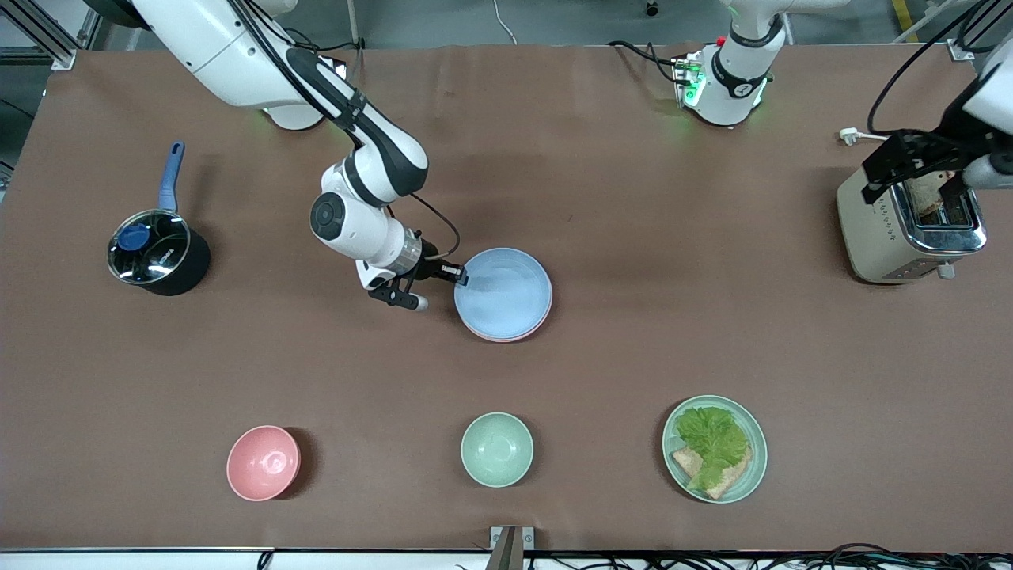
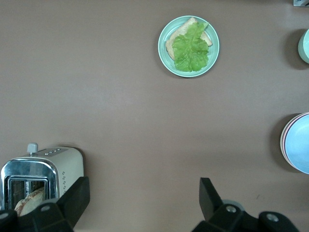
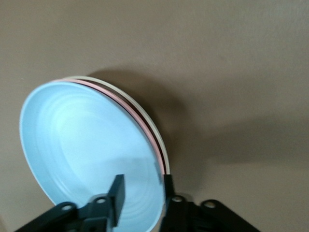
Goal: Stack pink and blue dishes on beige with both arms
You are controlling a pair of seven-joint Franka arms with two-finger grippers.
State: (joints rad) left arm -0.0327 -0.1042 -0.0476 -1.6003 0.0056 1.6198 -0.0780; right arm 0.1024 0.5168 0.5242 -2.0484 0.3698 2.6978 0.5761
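Note:
The light blue plate (image 1: 506, 291) lies on top of a stack in the middle of the table. Under it the pink plate's rim (image 1: 510, 339) shows, and in the right wrist view the pink rim (image 3: 84, 83) rests over the cream-beige plate's rim (image 3: 91, 79). My right gripper (image 1: 457, 275) is at the stack's edge toward the right arm's end. It (image 3: 143, 193) stands open, one finger over the blue plate's inside, the other outside the rims. My left gripper (image 1: 918, 170) hangs over the toaster, wide open (image 2: 143, 198) and holding nothing.
A toaster (image 1: 910, 229) with bread in it stands at the left arm's end. A black pot (image 1: 154, 253) with a glass lid is at the right arm's end. Nearer the camera stand a pink bowl (image 1: 263, 462), a mint bowl (image 1: 497, 448) and a mint plate with lettuce and bread (image 1: 715, 448).

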